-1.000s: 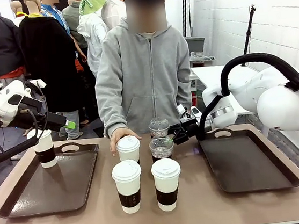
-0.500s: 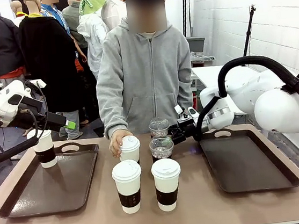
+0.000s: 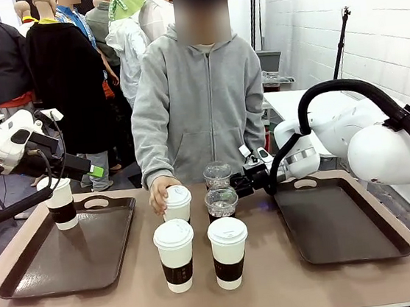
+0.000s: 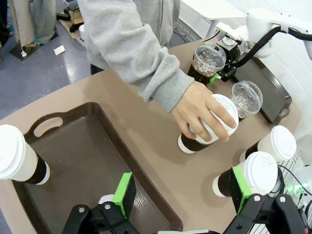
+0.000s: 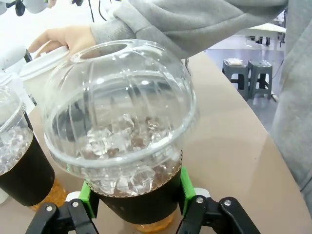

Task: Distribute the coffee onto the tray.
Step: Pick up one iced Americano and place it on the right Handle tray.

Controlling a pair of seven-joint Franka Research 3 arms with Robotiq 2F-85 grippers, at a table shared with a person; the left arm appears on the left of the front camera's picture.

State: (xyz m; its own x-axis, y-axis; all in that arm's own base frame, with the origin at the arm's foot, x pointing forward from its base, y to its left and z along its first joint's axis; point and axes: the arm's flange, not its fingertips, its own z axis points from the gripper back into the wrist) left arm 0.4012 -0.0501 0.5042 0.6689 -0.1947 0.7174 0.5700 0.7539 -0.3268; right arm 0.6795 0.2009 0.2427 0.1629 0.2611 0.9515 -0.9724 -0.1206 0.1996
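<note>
- The left pincer (image 4: 182,192) hung above the left tray (image 3: 27,281); its green pads (image 4: 124,194) stood wide apart, with nothing between them
- The first paper cup (image 3: 63,203), white-lidded with a dark sleeve, stood upright at the far left corner of the left tray, beside the handle slot
- The right pincer (image 3: 240,184) reached in from the side of the right tray (image 3: 364,246) to the rear clear cup (image 3: 217,173). In the right wrist view its green pads lay against two opposite sides of that cup, low on the body, so the pincer gripped it
- The rear clear cup, holding amber drink and ice under a dome lid, stood on the tabletop (image 3: 294,284) between the two trays
- The front clear cup (image 3: 221,200) stood on the tabletop just beside the rear one, on the robot's side of it
- The person's hand (image 3: 158,193) grasped the second paper cup (image 3: 177,203) around its lid and upper body, just to the left of the clear cups. In the left wrist view this cup leaned off upright
- The front-left paper cup (image 3: 176,254) and the front-right paper cup (image 3: 229,252) stood upright side by side on the tabletop, nearest the robot
- The right tray lay flat on the tabletop to the right of the cups
</note>
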